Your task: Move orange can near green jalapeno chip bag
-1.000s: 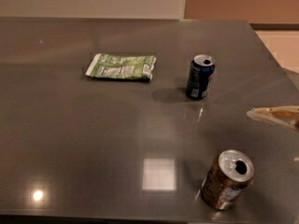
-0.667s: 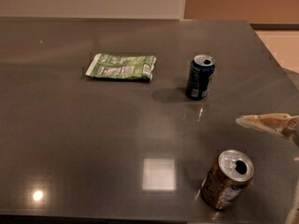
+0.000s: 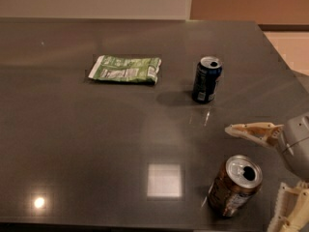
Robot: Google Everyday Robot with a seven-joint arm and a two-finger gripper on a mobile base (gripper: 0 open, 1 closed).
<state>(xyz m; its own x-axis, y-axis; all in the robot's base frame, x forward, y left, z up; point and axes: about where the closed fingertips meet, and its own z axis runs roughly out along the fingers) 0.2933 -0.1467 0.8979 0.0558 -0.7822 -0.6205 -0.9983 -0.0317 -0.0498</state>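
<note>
The orange can [image 3: 234, 186] stands upright near the front right of the dark table [image 3: 96, 144], its opened silver top showing. The green jalapeno chip bag [image 3: 125, 68] lies flat at the back left of centre, far from the can. My gripper [image 3: 268, 178] comes in from the right edge. It is open, with one pale finger [image 3: 251, 131] just above and behind the can and the other finger [image 3: 288, 209] low to the can's right. It holds nothing.
A dark blue can [image 3: 207, 79] stands upright to the right of the chip bag, between the bag and the orange can. The table's right edge [image 3: 285, 66] runs close to my gripper. Bright light reflections lie on the front of the table.
My gripper has moved in from the right edge toward the orange can, and its lower finger has come into view. The cans and the bag have not moved.
</note>
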